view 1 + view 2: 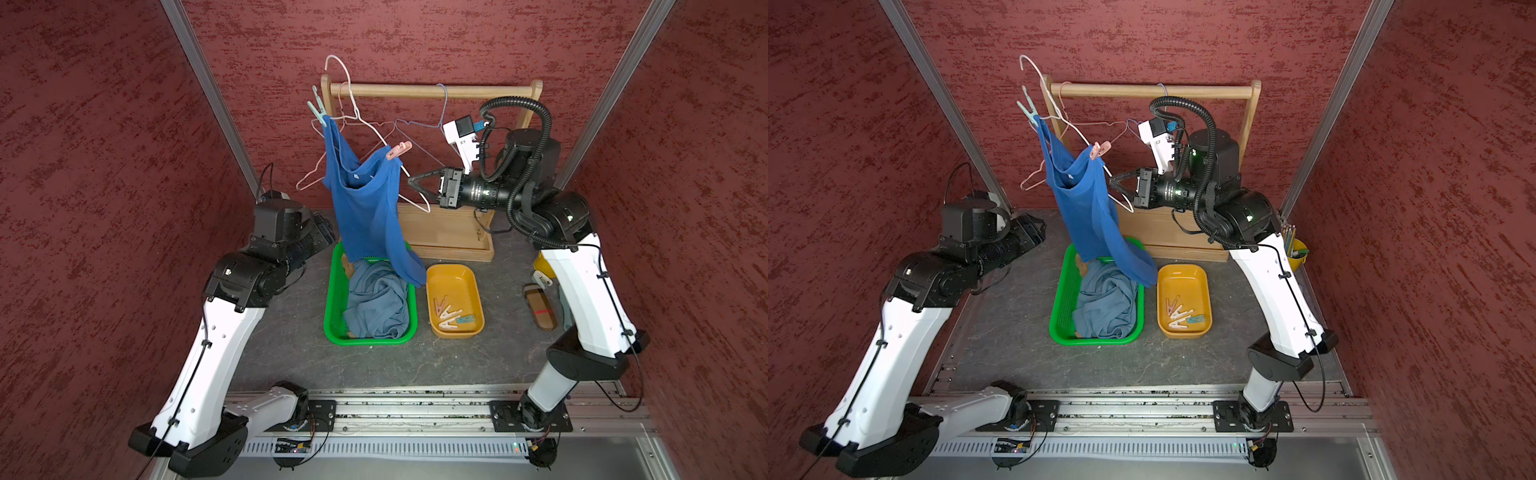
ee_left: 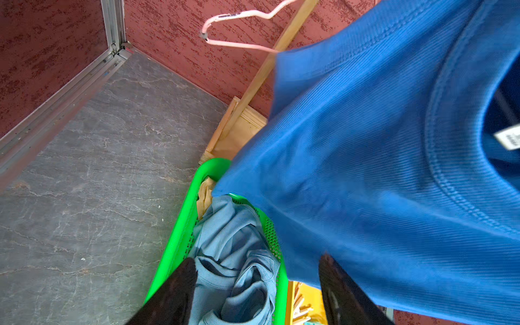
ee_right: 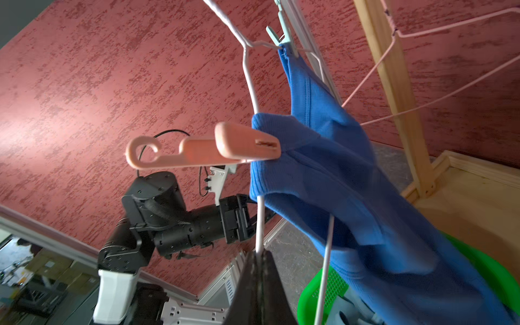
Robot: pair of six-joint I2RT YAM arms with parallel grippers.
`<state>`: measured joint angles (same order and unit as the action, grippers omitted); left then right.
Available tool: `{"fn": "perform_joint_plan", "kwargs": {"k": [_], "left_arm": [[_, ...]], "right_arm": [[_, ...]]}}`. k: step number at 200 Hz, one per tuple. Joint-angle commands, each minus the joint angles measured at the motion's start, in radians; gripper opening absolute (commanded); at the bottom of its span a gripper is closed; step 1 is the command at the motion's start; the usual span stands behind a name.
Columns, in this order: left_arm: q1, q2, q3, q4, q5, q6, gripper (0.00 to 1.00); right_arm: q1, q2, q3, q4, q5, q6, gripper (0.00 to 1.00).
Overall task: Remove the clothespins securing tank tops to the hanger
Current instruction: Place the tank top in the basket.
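No writing can be read anywhere. A small white label (image 2: 508,137) sewn inside the neck of the bright blue tank top (image 2: 365,168) carries dark print, but it is too blurred to make out. The black wrist section of the right arm (image 1: 484,193) bears small white markings in both top views, and these are too tiny to read as letters or numbers

Clothespins clipped on: 2, the teal clothespin (image 1: 318,111) and the pink clothespin (image 1: 399,150).
Loose clothespins (image 1: 446,316) in yellow tray (image 1: 453,282): at least 4; overlap blocks an exact count.
Tank tops: 3, namely royal blue top (image 1: 365,208), grey-blue top (image 1: 376,307) and tan top (image 2: 204,194) (sliver only).
Wire hangers: 3, namely white hanger (image 3: 259,225), pink hanger (image 2: 239,45) and lavender hanger (image 1: 445,102).
Green basket (image 1: 332,299): 1.
Wooden rack (image 1: 415,90): 1.
End effectors: 2, the left end effector (image 2: 257,260) and the right end effector (image 1: 409,181).
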<state>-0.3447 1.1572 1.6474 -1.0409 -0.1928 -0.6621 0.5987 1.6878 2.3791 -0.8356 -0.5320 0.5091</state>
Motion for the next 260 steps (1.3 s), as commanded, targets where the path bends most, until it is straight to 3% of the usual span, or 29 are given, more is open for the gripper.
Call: {"fn": "perform_joint_plan", "kwargs": {"k": [1,48,86,126,179,221,260], "left_arm": [[-0.014,0.002,0.016,-0.010,-0.010,-0.012,0.70],[-0.110,0.042,0.029,0.002,-0.057,0.012,0.70],[-0.251,0.105,0.081,-0.019,-0.147,0.056,0.71],[-0.350,0.162,0.131,-0.043,-0.237,0.048,0.72],[-0.330,0.171,0.130,-0.035,-0.221,0.024,0.73],[-0.206,0.164,0.109,-0.056,-0.095,-0.003,0.73],[-0.140,0.182,0.047,0.065,0.059,0.051,0.73]], "right_arm": [[0.018,-0.114,-0.165,0.099,0.140,0.004,0.00],[0.064,-0.414,-0.786,0.317,0.278,0.117,0.00],[0.143,-0.505,-1.017,0.360,0.342,0.206,0.00],[0.307,-0.459,-1.114,0.431,0.370,0.234,0.00],[0.331,-0.480,-1.194,0.548,0.363,0.303,0.00],[0.333,-0.496,-1.197,0.557,0.331,0.306,0.00],[0.334,-0.487,-1.196,0.564,0.262,0.295,0.00]]}}
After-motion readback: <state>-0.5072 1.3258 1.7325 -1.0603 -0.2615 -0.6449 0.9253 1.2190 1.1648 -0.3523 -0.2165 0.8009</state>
